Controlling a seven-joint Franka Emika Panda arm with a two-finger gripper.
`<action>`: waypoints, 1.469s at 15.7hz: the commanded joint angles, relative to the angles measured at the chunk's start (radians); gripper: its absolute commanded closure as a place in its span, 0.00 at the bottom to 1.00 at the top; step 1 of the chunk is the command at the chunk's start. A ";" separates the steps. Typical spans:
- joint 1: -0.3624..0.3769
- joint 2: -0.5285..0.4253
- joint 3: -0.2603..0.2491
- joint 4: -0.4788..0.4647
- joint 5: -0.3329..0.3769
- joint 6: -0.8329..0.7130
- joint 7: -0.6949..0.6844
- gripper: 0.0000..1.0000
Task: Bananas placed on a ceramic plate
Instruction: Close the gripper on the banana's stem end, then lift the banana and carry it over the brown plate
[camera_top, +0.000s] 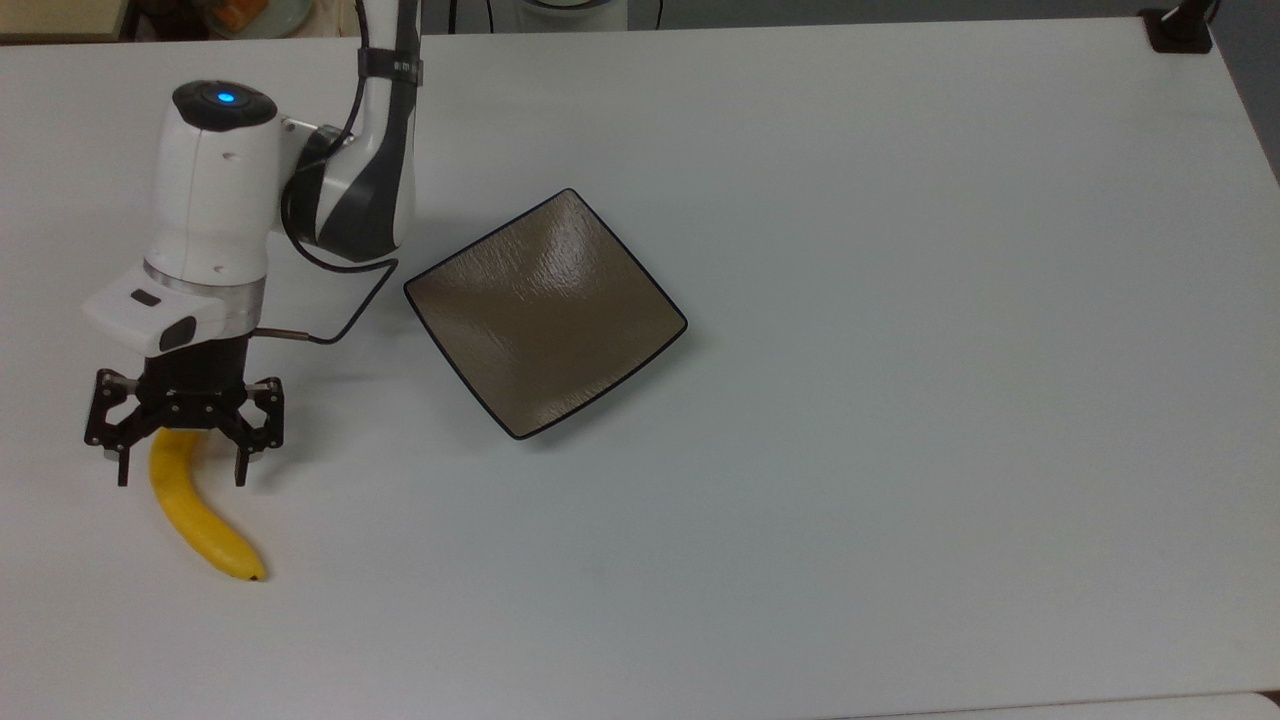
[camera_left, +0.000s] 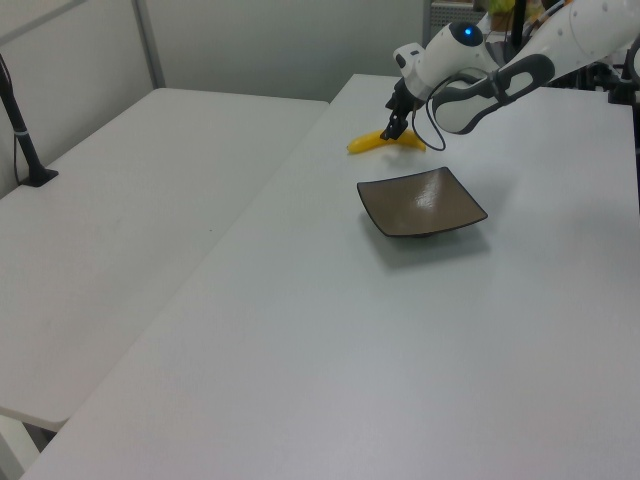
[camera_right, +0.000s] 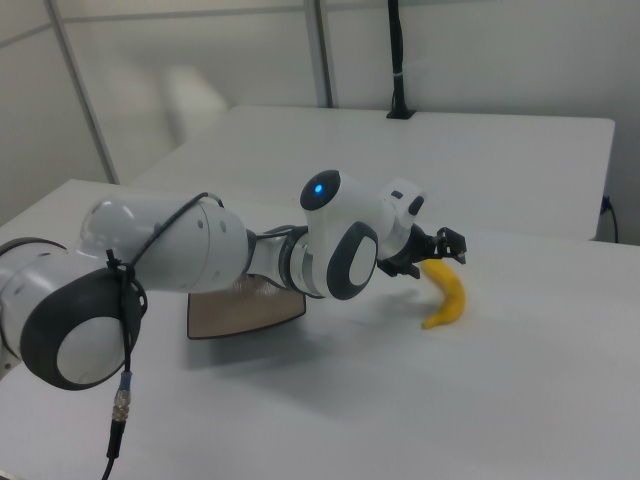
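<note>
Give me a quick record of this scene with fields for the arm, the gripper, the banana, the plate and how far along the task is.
arm: one white arm reaching over the table from the top view's upper left
gripper: gripper open, fingers on either side of the banana's stem half, not closed on it
banana: banana lying flat on the table at the top view's lower left
plate: ceramic plate empty, to the banana's right in the top view, apart from it
task status: banana not yet grasped, not on the plate
</note>
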 joint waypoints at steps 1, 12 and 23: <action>-0.014 0.041 0.015 0.042 -0.015 0.046 -0.013 0.00; -0.036 0.077 0.015 0.048 -0.015 0.048 -0.010 0.04; -0.036 0.081 0.019 0.041 -0.015 0.048 -0.026 0.82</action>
